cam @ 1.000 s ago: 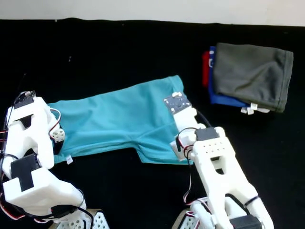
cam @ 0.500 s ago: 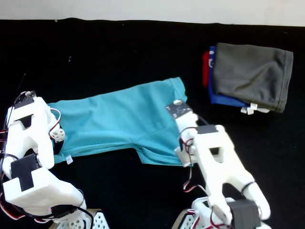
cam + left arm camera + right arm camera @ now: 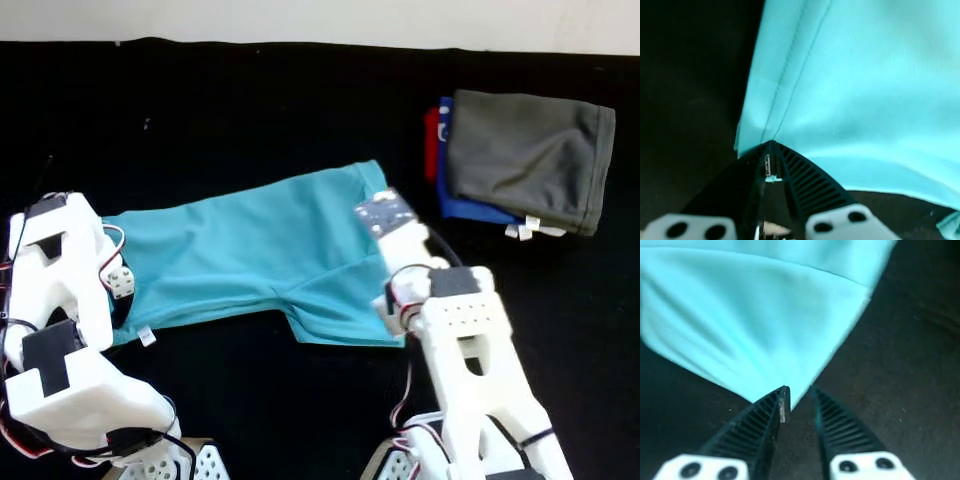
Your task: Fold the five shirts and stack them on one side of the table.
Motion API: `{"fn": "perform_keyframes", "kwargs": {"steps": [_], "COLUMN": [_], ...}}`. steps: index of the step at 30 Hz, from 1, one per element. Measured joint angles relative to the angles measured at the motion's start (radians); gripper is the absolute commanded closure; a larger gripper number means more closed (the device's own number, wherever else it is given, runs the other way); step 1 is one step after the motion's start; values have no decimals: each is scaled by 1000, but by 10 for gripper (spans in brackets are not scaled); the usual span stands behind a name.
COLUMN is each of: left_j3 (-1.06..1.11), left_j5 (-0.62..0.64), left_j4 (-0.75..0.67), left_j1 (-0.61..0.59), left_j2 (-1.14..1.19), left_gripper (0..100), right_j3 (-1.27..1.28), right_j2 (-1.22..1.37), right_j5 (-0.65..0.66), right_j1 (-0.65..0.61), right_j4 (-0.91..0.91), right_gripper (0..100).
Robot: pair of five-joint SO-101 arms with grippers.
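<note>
- The teal shirt lies flat, folded in half lengthwise, across the middle of the black worktop. It runs from near the left edge toward the centre.
- The left end effector is clamped on the hem corner of the teal shirt at the end nearest the left edge. The ribbed fingers meet on the cloth beside the stitched seam. This grip probably anchors that end so the cloth can be lifted or pulled taut.
- The right end effector sits low at the shirt corner nearest the front edge, on the right-hand end. Its fingers stand slightly apart, with the tip of the cloth between them and not yet pinched.
- Holding the hem end still should let the right arm fold the sleeve in, which keeps the fold straight.
- The stack rests near the far right corner, well apart from the teal shirt. A grey shirt lies on top, with a blue shirt and a red shirt showing beneath it.
- Judgement: the stack holds three visible shirts, and the teal shirt is partway through its fold.
</note>
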Motion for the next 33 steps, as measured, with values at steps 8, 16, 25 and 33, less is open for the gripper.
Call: {"fn": "perform_keyframes", "kwargs": {"steps": [8, 16, 25, 33], "left_j3": [115, 325, 336, 336], "left_j5": [-2, 3, 5, 5], "left_j4": [-18, -247, -295, -296], "left_j1": [0, 0, 2, 2], "left_j2": [-173, -235, -183, -183], "left_gripper": [992, 992, 992, 992], "right_j3": [-68, -89, -91, -135], "right_j2": [189, 242, 384, 548], "right_j5": [-14, 58, 69, 141], "right_j1": [-178, -361, -374, -365], "right_j4": [-21, 41, 17, -46], "right_gripper": [955, 805, 805, 947]}}
